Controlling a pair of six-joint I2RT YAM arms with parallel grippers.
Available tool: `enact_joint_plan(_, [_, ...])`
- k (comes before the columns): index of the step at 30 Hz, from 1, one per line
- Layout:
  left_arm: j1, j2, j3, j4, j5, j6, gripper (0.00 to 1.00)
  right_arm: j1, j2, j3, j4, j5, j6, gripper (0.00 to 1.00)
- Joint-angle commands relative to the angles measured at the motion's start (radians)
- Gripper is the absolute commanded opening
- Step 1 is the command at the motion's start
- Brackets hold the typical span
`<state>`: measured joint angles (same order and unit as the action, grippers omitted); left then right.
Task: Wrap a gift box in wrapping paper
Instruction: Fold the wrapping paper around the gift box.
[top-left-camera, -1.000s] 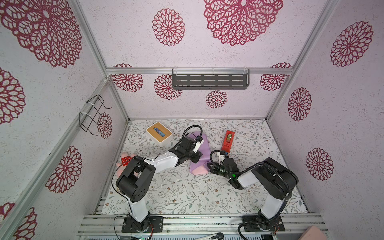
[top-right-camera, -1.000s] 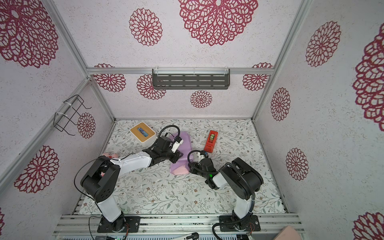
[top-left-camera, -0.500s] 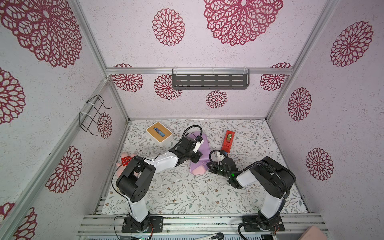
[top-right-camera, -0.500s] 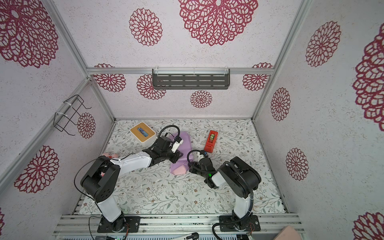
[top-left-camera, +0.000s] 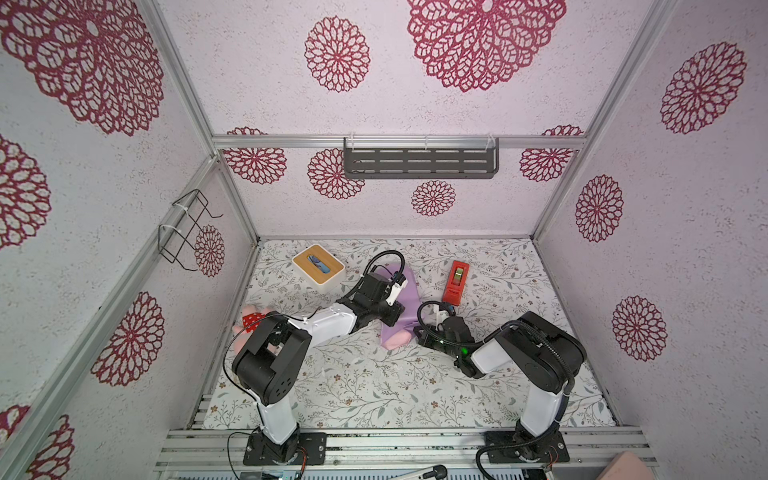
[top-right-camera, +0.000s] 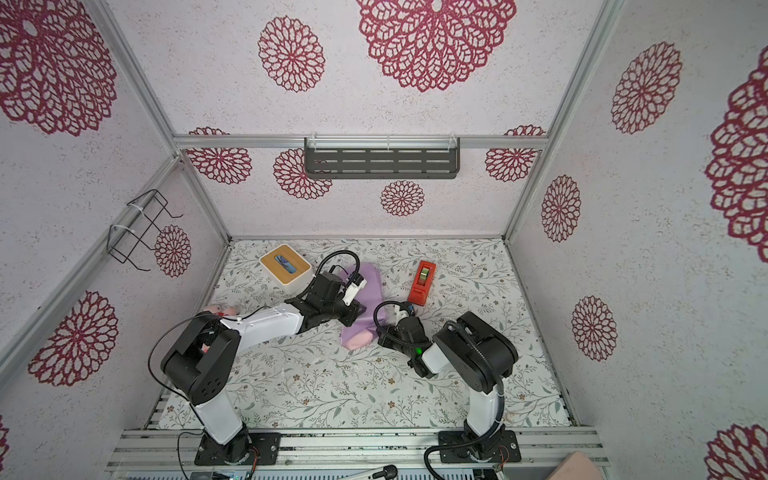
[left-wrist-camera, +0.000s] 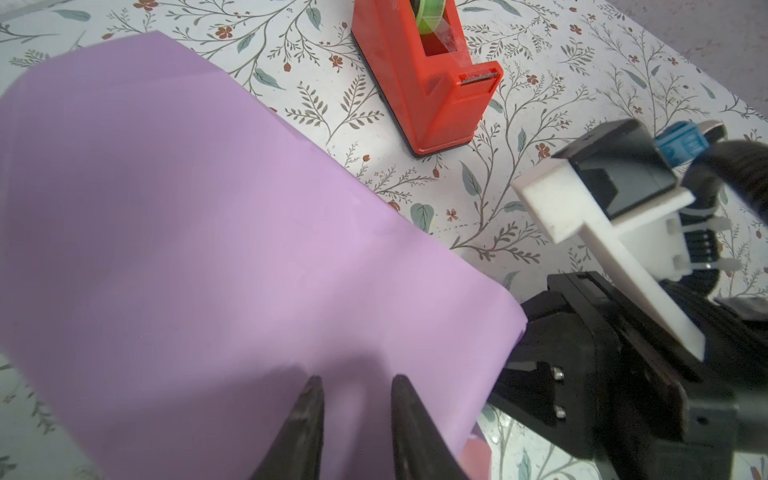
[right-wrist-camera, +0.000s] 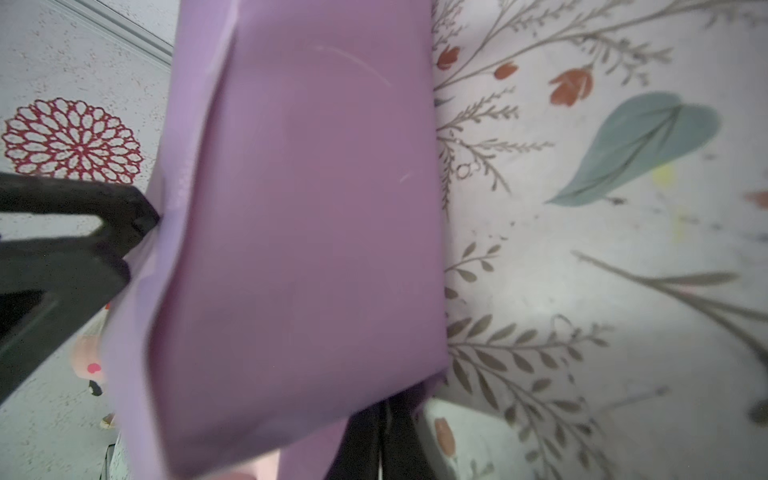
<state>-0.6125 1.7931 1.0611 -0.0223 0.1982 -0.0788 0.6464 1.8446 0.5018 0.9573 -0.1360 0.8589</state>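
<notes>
**A:** Where's the gift box? I can't find it.

**B:** It isn't visible. The wrapping paper (top-left-camera: 405, 299) lies mid-table as a long folded hump, lilac side out, with pink showing at its near end. I'd guess the box is underneath.

**A:** Which way does the hump run?

**B:** Near to far, leaning slightly left, if at all, at the far end.

**A:** And the grippers?

**B:** The left gripper (left-wrist-camera: 353, 380) reaches in from the left over the hump. Its fingers are slightly spread, tips resting on the lilac top, with nothing between them. The right gripper (right-wrist-camera: 384, 409) sits at the near right corner, jaws pressed together, and it seems to pinch the paper's edge there.

**A:** So which arm makes the fold?

**B:** Probably the right, since it's nearer the loose end. The paper lies left of it and farther away, so the flap would go leftward while the left gripper pins the top.

**A:** Is tape within reach?

**B:** The red tape dispenser (top-left-camera: 456, 281) is just right of the hump's far end, closer to the right arm. There's a roll in it.

**A:** Any other containers?

**B:** A white box with a wooden top (top-left-camera: 318, 263) at the far left, with something blue in its slot.
</notes>
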Motion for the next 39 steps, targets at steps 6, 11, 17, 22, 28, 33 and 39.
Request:
enact_joint_plan(6, [-0.006,0.039,-0.038,-0.117,0.014,-0.001,0.31,0.006,0.018,0.029,-0.027,0.006,0.004,0.08])
enact_joint_plan(11, [-0.007,0.040,-0.038,-0.115,0.010,-0.003,0.31,0.019,-0.005,0.018,-0.099,-0.022,0.011,0.08])
enact_joint_plan(17, [-0.007,0.048,-0.035,-0.109,0.010,-0.007,0.31,0.046,-0.013,0.006,-0.114,-0.033,0.030,0.08])
enact_joint_plan(22, [-0.007,0.051,-0.030,-0.108,0.009,-0.009,0.31,0.073,-0.024,-0.002,-0.112,-0.025,0.048,0.08])
enact_joint_plan(28, [-0.008,0.053,-0.032,-0.109,0.006,-0.010,0.31,0.100,-0.031,-0.014,-0.110,-0.008,0.061,0.08])
enact_joint_plan(33, [-0.007,0.054,-0.032,-0.109,0.004,-0.013,0.30,0.113,-0.038,-0.019,-0.114,-0.003,0.059,0.08])
enact_joint_plan(39, [-0.007,0.050,-0.035,-0.109,0.003,-0.013,0.30,0.086,-0.032,0.019,-0.153,0.005,0.021,0.08])
